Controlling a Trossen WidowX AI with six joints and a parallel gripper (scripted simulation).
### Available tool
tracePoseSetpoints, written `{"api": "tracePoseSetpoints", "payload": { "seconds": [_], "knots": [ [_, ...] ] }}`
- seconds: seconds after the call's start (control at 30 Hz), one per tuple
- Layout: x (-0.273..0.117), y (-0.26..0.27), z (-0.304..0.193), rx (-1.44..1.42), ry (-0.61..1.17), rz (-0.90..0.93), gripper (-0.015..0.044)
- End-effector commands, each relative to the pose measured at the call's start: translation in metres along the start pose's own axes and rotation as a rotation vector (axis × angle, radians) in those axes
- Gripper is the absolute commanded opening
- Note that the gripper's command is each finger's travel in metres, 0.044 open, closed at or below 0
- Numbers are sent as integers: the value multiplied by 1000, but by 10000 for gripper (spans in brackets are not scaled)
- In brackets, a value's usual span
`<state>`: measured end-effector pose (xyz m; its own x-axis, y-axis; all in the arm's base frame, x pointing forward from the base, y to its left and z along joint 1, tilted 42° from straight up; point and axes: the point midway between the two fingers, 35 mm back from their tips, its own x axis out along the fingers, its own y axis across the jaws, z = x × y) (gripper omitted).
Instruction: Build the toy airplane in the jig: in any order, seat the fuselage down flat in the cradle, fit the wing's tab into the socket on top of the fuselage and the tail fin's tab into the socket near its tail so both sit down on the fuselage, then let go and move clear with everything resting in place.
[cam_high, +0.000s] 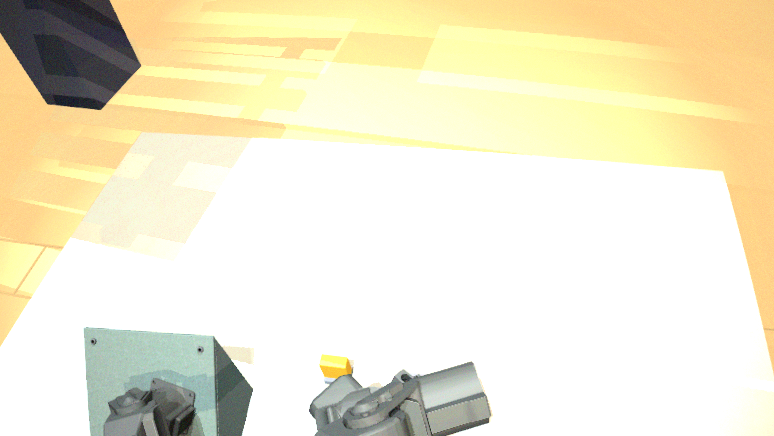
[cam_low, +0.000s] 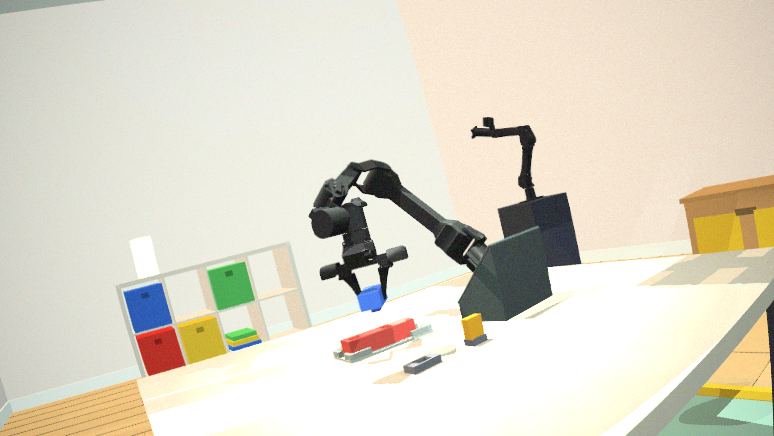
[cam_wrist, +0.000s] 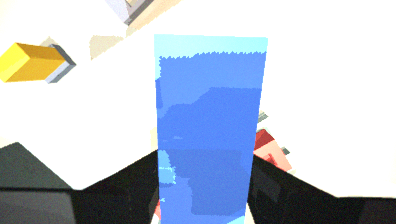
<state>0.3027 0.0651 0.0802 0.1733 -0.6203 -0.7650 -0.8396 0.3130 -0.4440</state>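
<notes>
My gripper (cam_low: 372, 296) (cam_wrist: 202, 153) is shut on the blue wing (cam_low: 371, 299) (cam_wrist: 210, 110), tab down, held in the air with a clear gap over the red fuselage (cam_low: 373, 339) (cam_wrist: 274, 155). The fuselage lies lengthwise in the pale grey cradle (cam_low: 358, 355). In the wrist view the wing hides most of the fuselage, with red showing on both sides of it. The yellow tail fin (cam_high: 335, 366) (cam_low: 472, 326) (cam_wrist: 37, 62) stands upright in a small dark grey holder (cam_low: 476, 340) (cam_wrist: 65, 70). The fingers are not visible in the top view.
An empty dark grey holder (cam_low: 425, 366) stands in front of the cradle. My arm's slanted base (cam_high: 151, 357) (cam_low: 509, 281) is behind the tail fin. A second arm (cam_low: 527, 157) stands on a dark pedestal (cam_high: 70, 54) (cam_low: 555, 227) beyond it.
</notes>
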Motion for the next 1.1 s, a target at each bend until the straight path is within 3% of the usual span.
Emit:
{"api": "tracePoseSetpoints", "payload": {
  "seconds": [0.0, 1.07],
  "knots": [
    [1, -4, -13, -70, -1, -7, 0],
    [23, -4, -108, -625, 34, -14, 0]
  ]
}}
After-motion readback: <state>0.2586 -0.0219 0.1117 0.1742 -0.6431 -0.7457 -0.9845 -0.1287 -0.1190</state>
